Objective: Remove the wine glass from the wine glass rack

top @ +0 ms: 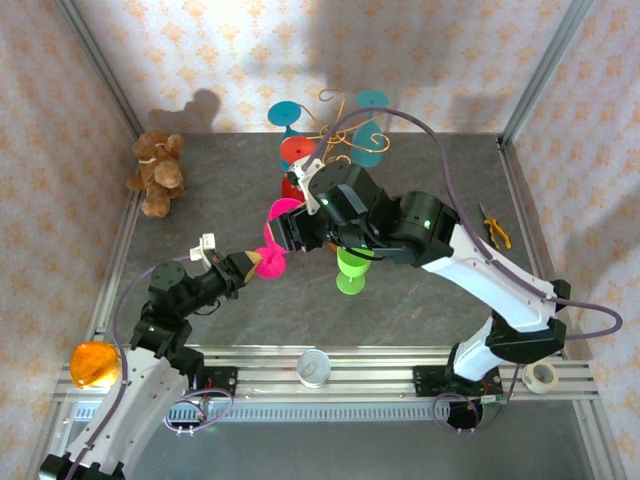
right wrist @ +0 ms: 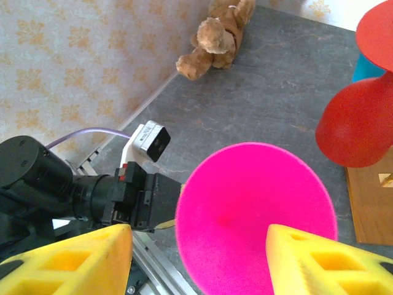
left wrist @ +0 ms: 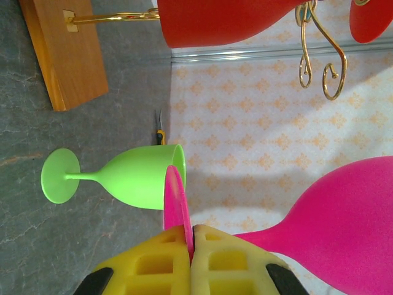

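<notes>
Pink wine glass (left wrist: pixel 344 227) in L jaws

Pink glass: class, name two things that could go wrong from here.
1. The left gripper pinches the pink glass only by its thin foot rim while the right gripper stands open; the glass could pivot or slip.
2. The green glass stands close by; a swing could knock it over.

Robotics lab test cell: aluminium frame posts (top: pixel 545 68), wallpaper-print backdrop panels (top: pixel 200 50), arm bases (top: pixel 455 385) bolted to an aluminium extrusion rail (top: pixel 380 362).
</notes>
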Controlling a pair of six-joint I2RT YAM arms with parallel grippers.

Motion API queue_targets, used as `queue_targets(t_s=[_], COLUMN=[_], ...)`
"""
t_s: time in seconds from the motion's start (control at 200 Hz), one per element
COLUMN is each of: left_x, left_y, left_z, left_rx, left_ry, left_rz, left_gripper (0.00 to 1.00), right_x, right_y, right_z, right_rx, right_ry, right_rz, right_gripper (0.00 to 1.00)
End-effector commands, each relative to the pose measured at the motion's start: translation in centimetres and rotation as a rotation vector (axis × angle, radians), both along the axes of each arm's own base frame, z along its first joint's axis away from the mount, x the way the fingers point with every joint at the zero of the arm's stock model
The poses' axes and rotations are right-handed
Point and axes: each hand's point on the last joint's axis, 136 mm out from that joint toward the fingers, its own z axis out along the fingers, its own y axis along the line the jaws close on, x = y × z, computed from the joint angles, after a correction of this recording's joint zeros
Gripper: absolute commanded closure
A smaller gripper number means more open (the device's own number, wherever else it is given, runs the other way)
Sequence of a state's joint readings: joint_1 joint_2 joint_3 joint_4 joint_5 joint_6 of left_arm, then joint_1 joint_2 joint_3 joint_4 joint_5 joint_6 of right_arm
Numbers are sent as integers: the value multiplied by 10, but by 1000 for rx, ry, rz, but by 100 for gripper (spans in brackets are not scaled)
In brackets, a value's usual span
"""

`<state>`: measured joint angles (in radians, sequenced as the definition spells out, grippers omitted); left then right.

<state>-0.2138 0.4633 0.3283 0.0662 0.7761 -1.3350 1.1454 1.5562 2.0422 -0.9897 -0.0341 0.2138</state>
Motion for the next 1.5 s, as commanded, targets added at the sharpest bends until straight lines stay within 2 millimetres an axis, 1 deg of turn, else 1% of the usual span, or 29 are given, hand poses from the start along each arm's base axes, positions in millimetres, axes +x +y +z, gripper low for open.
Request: queue_targets(t_s=[0.0, 0.11, 0.225, 0.33, 0.42, 0.581, 0.721, 0.796, 0.971, 1.221, 1.256, 1.321, 1.361, 1.421, 1.497], left_x=[5, 8, 10, 12, 15, 18, 20, 21, 22, 23, 22, 23, 23, 22, 22], left_y=[2, 1, 1, 0, 0, -1, -1, -1, 1, 1, 1, 2, 2, 3, 3], left_z=[9, 4, -1, -5, -7, -11, -11, -11, -10, -7, -6, -3, -3, -1, -1], left_rx=[-10, -12, -5, 2, 2, 9, 10, 10, 14, 30, 29, 25, 23, 22, 21], left_ry=[-64, -53, -43, -34, -31, -18, -19, -20, -22, -14, -15, -17, -20, -24, -21], left_rz=[18, 18, 17, 15, 19, 16, 18, 20, 30, 34, 34, 38, 40, 43, 48], left_gripper=[100, 100, 100, 100, 100, 100, 100, 100, 100, 100, 94, 86, 79, 76, 68], right_x=[3, 12, 17, 18, 18, 20, 20, 21, 23, 25, 26, 26, 27, 29, 29], right_y=[5, 10, 16, 25, 30, 33, 34, 33, 32, 26, 25, 23, 22, 20, 19], right_z=[-5, -14, -22, -31, -37, -48, -54, -57, -64, -67, -67, -68, -68, -69, -71], right_rx=[-15, -27, -50, -74, -95, -126, -145, -155, -171, -173, -172, -171, -173, -174, -175], right_ry=[29, 61, 75, 88, 104, 118, 128, 133, 154, 146, 142, 138, 136, 134, 137], right_rz=[20, 23, 33, 57, 71, 73, 73, 66, 64, 40, 31, 22, 11, -1, -8], right_gripper=[40, 40, 40, 41, 44, 57, 66, 73, 100, 100, 100, 100, 100, 100, 100])
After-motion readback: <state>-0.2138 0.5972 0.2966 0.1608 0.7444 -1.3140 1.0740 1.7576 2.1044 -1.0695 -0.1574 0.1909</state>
